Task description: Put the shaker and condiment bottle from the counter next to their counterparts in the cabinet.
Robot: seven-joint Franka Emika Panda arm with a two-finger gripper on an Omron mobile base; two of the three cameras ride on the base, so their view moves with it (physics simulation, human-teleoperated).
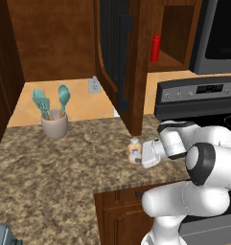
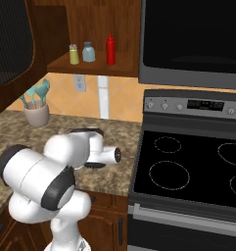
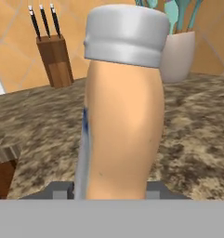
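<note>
A shaker (image 1: 134, 149) with a peach body and a grey cap stands upright on the speckled counter (image 1: 64, 167), near its front edge. My gripper (image 1: 140, 154) is shut on it from the right. In the hand view the shaker (image 3: 122, 121) rises close between my gripper (image 3: 111, 191) tips. The cabinet (image 1: 136, 57) above has its door (image 1: 114, 48) swung open. On its shelf stand a red squeeze bottle (image 2: 110, 49), a yellow-green shaker (image 2: 74, 54) and a blue-grey shaker (image 2: 88, 51). The red bottle (image 1: 155, 47) also shows behind the cabinet's side wall. The counter's condiment bottle is out of view.
A pale crock with teal utensils (image 1: 54, 125) stands at the back left of the counter. A knife block (image 3: 55, 60) is against the wall. The black stove (image 2: 188, 166) adjoins the counter on the right, under a microwave (image 2: 193, 39).
</note>
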